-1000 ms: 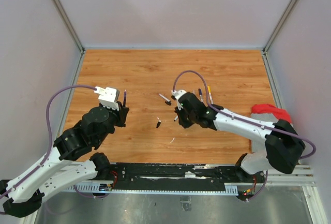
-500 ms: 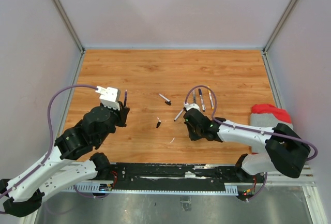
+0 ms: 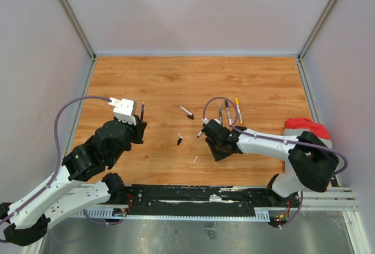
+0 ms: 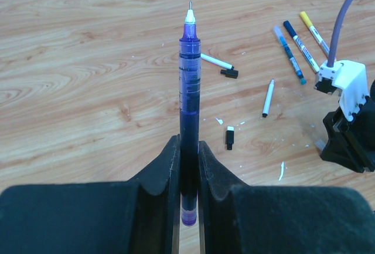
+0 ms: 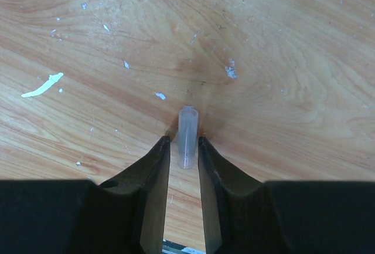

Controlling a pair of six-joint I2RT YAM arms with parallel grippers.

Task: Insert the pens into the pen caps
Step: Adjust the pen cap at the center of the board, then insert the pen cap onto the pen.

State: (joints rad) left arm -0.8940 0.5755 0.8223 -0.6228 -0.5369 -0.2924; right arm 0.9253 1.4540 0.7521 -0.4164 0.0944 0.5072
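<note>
On my left, the left claw [image 4: 187, 144] is clamped on a translucent purple plastic stick pen [image 4: 189, 90]. It grips low on the barrel so the white needle tip juts free, ready, I judge, for a cap. Mid-table, a stubby black plastic cap [image 4: 229, 137] lies on the scuffed wood-grain tabletop [image 3: 146, 78]. On my right, the right claw [image 5: 183, 141] stands slightly parted, straddling a small frosted clear tube cap [image 5: 187, 131] without pinching it, apparently lined up to take it.

Bright even light, soft shadows
</note>
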